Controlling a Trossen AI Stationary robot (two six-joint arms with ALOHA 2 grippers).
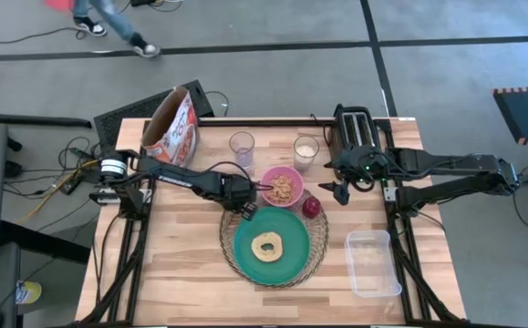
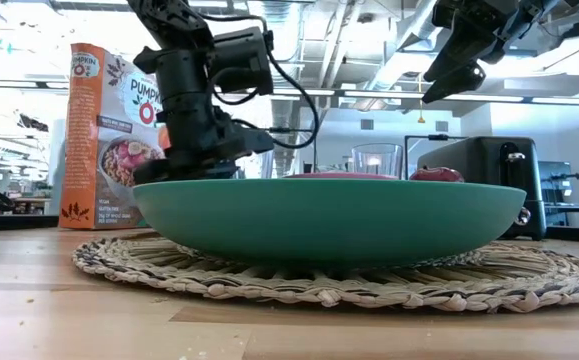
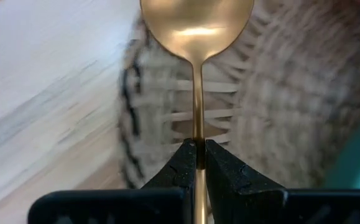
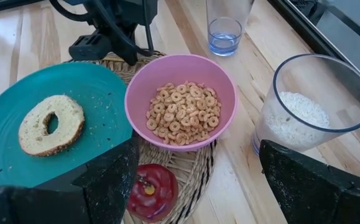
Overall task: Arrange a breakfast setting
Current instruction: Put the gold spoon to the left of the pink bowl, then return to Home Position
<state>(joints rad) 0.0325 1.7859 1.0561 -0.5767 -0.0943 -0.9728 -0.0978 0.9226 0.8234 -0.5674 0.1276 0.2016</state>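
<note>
Holding the small spoon (image 3: 196, 37) by its handle, the left tool (image 1: 246, 204) hovers over the far-left edge of the round wire charger (image 1: 316, 255), just left of the pink bowl (image 1: 283, 186). Its fingers (image 3: 181, 171) are clamped together on the thin gold handle, with the spoon's bowl pointing out over the woven rim.

The teal plate (image 1: 245, 246) sits centred on the charger with the tan bagel (image 1: 268, 246) on it. The pink bowl, filled with cereal, rests at the charger's far edge, and the dark red fruit (image 1: 311, 207) lies just right of it. The right tool (image 1: 340, 189) hangs raised near the black toaster (image 1: 356, 128), its fingers spread apart and empty.

The risk I see is the narrow pinch: the handle is slim and smooth, so it could pivot or slip. Released over the uneven weave, the spoon might tilt or slide against the plate. The left tool is also near the pink bowl, so a sideways swing could nudge it and spill cereal onto the tabletop (image 1: 181, 273).
</note>
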